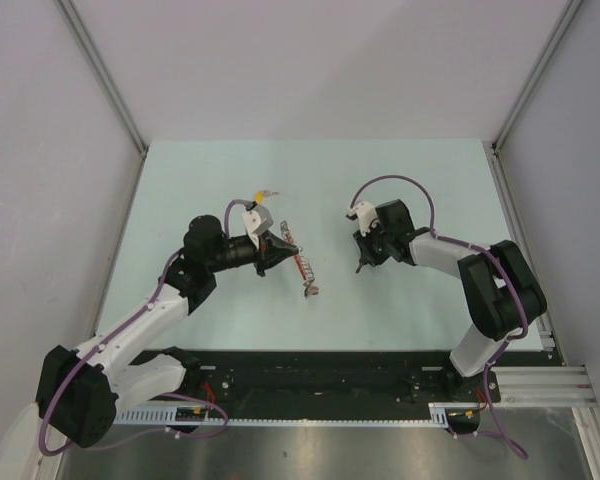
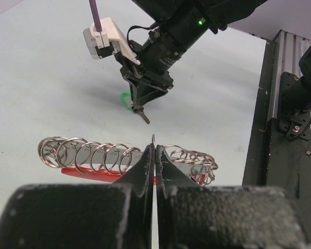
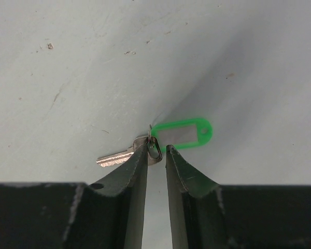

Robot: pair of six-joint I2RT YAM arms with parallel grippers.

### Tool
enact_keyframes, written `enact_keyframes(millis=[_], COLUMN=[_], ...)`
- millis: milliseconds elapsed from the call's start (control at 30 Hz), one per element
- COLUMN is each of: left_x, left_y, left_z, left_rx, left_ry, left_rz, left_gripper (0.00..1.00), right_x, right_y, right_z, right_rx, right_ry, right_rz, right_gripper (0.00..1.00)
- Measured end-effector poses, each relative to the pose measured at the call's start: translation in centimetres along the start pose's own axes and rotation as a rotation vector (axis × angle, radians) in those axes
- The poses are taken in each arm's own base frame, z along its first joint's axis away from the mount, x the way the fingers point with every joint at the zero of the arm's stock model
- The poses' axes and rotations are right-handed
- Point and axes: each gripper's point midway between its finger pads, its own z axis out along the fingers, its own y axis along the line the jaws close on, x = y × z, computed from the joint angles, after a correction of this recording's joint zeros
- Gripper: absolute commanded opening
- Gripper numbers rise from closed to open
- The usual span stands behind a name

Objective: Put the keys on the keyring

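The keyring [image 1: 303,268], a row of silver rings on a red band, hangs in the air over mid-table. My left gripper [image 1: 278,244] is shut on one of its rings. In the left wrist view the jaws [image 2: 154,148] pinch a single ring edge-on, with the chain of rings [image 2: 93,155] stretching to both sides. My right gripper [image 3: 156,149] stands open, its fingers astride the head of the green-tagged key [image 3: 114,157]. The right finger is not touching it. The green tag [image 3: 184,134] lies flat on the table. A yellow-tagged key [image 1: 267,192] lies behind the left gripper.
The pale table [image 1: 430,190] is walled on three sides. A black rail [image 1: 320,375] with the arm bases runs along the near edge. From the left wrist view the right gripper [image 2: 139,108] is seen just beyond the keyring.
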Motion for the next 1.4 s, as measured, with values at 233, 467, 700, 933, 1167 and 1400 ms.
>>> enact_keyframes(millis=[233,467,700,933,1167,1400], left_x=[-0.1,-0.2,-0.2,-0.2,-0.2,-0.2], left_y=[-0.1,-0.1,0.0,0.0,0.0,-0.1], left_z=[-0.1,-0.1,-0.1,-0.1,-0.1,-0.1], left_rx=[0.000,0.000,0.000,-0.001,0.000,0.005], left_ry=[-0.004,-0.004,-0.004,-0.005,-0.005,-0.005], left_rz=[0.003,0.004,0.004,0.004,0.004,0.005], left_gripper=[0.00,0.00,0.00,0.00,0.00,0.00], right_x=[-0.1,-0.4,-0.2,-0.3,-0.4,-1.3], right_y=[0.1,0.1,0.3,0.3,0.3,1.1], right_z=[0.1,0.1,0.3,0.6,0.7,-0.1], right_rx=[0.007,0.010,0.010,0.014,0.014,0.009], right_ry=[-0.002,-0.003,0.006,0.011,0.009,-0.010], right_rz=[-0.016,-0.037,-0.050,-0.061,-0.070,-0.082], right_gripper=[0.24,0.22,0.19,0.10,0.00,0.00])
